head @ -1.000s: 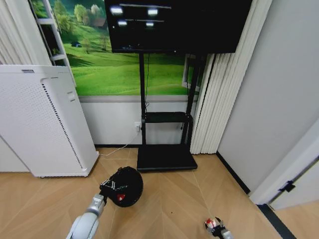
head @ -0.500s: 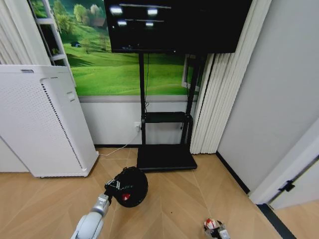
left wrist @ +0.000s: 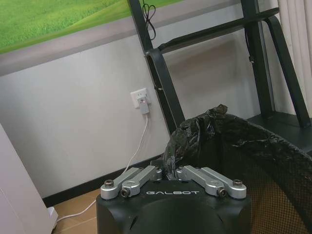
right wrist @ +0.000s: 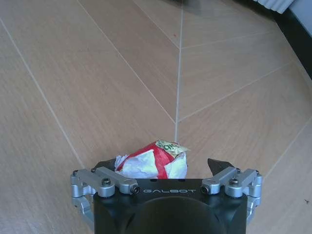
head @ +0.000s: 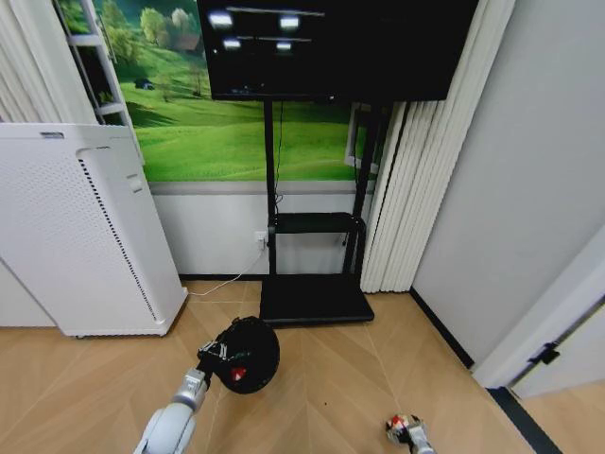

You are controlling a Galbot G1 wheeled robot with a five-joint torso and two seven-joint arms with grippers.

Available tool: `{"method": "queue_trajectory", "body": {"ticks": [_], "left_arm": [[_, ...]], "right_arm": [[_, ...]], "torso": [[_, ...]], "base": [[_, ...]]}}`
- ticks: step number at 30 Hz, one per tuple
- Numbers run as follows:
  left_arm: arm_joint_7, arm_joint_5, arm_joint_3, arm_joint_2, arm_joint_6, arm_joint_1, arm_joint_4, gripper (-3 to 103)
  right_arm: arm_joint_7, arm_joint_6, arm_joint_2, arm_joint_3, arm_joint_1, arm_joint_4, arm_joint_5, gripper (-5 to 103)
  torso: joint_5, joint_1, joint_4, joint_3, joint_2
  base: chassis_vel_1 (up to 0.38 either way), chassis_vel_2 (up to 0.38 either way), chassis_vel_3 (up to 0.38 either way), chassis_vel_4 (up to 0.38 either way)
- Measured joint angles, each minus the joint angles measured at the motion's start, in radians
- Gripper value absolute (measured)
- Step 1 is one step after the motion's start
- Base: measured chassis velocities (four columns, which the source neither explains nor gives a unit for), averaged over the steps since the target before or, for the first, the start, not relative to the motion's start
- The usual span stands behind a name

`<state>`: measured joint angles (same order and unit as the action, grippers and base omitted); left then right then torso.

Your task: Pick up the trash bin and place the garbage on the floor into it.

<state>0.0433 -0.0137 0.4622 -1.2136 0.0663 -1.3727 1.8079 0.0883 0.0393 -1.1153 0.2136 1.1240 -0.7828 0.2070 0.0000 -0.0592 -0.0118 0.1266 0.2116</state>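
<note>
Head view: the left gripper (head: pixel 219 357) holds the trash bin (head: pixel 250 352) by its near rim, clear of the floor (head: pixel 331 378), in front of the black TV stand base (head: pixel 315 299); something red shows inside the bin, but what it is cannot be told. The bin is judged light and fairly stiff, with a mesh wall, so a rim pinch should carry it, though it may swing or tip on a single hold. The right gripper (head: pixel 408 431) is low at the near edge of the view with the crumpled wrapper (head: pixel 401 425) between its fingers. A tall white perforated appliance (head: pixel 80 232) stands to the left against the wall, and a white cable (head: pixel 227 282) runs along the floor from a wall socket toward it; both lie near the bin and should be kept clear of. Left wrist view: the fingers of the left gripper (left wrist: pixel 170 175) are drawn narrow, clamped on the rim and the black liner bag (left wrist: pixel 195 131) bunched over it; the liner is soft and slippery and could slide in the grip. The stand's uprights (left wrist: pixel 163 83) rise just behind the bin. Right wrist view: the right gripper (right wrist: pixel 165 165) is spread wide around the wrapper (right wrist: pixel 153 163), its fingertips standing off to each side. The wrapper is judged very light and crushable; take hold across its middle. The floor around it is bare parquet.
</note>
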Motion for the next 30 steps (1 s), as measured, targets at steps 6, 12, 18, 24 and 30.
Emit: {"method": "queue_trajectory", "body": {"ticks": [6,12,18,24,30], "left_arm": [[0.000,0.000,0.000,-0.002,-0.002,0.000,-0.005,7],[-0.001,0.000,0.000,-0.002,-0.004,-0.001,-0.008,7],[-0.001,0.000,0.002,0.000,-0.006,-0.005,-0.008,7],[-0.002,0.000,0.003,-0.001,-0.007,-0.006,-0.010,7],[-0.003,0.002,0.002,-0.004,-0.010,-0.010,-0.011,7]], "right_arm": [[0.041,-0.039,-0.001,-0.001,-0.003,0.004,-0.008,100],[0.043,-0.040,-0.011,0.000,-0.003,0.007,-0.010,100],[0.016,-0.028,-0.018,0.001,-0.003,0.017,-0.020,91],[0.006,-0.020,-0.020,0.002,0.002,0.017,-0.023,65],[0.006,-0.018,-0.023,0.003,0.004,0.017,-0.025,48]], "torso": [[-0.0005,0.000,0.0001,0.000,0.000],[-0.0011,0.000,-0.0003,0.000,0.000],[-0.0012,0.000,-0.0005,0.000,0.000],[0.0001,0.000,0.0005,0.000,0.000],[0.0005,0.000,0.0006,0.000,0.000]], "base": [[0.000,0.000,0.000,0.000],[0.000,0.000,0.000,0.000],[0.000,0.000,0.000,0.000],[0.000,0.000,0.000,0.000],[0.000,0.000,0.000,0.000]]}}
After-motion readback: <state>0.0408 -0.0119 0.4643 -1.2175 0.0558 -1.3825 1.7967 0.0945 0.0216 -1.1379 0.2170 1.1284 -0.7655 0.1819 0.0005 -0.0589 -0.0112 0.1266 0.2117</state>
